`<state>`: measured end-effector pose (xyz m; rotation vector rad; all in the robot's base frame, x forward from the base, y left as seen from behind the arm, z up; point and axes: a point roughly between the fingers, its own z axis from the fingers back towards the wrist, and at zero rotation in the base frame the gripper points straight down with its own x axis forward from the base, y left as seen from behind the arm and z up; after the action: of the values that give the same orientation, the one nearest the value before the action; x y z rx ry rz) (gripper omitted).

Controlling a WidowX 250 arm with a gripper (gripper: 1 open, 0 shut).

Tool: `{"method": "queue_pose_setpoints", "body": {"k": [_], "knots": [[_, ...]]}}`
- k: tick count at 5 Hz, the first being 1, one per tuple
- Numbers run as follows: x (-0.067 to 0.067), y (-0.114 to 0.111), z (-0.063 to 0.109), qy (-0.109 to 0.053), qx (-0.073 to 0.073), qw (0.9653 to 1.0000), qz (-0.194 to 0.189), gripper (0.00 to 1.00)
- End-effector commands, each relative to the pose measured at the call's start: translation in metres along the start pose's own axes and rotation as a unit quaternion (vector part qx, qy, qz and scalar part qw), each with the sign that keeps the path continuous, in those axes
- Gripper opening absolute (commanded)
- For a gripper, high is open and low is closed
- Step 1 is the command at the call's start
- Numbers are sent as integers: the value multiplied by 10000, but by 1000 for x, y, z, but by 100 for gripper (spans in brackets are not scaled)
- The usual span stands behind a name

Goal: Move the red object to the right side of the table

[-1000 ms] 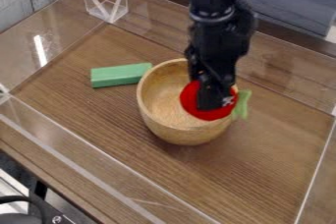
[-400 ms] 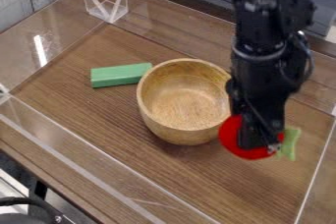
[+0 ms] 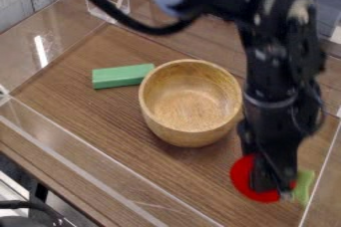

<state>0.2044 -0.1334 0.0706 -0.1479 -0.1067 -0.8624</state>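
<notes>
The brown wooden table [image 3: 147,177] bears a wooden bowl [image 3: 176,104] and green block [image 3: 123,78].

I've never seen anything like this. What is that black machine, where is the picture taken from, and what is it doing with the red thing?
The black shape reaching in from the top is a single robot arm; its gripper, a sort of mechanical pincer, is at the lower end. One camera looks down at the scene, so everything appears from above.

The surface is a brown wood-grain table. On it are a round wooden bowl and, beside it, a flat green block.

The gripper is closed on a soft red object with a light-green leaf, over the right side of the picture, outside the bowl. Whether it touches the table, I can't tell.
</notes>
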Motion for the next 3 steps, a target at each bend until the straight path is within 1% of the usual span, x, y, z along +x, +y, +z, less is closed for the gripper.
{"method": "queue_pose_setpoints", "body": {"k": [1, 2, 3], "knots": [[5, -1, -14, -10, -149, 9999, -47, 0], [4, -2, -26, 68, -316, 9995, -29, 0], [1, -1, -29, 169, -414, 9990, 64, 100]]}}
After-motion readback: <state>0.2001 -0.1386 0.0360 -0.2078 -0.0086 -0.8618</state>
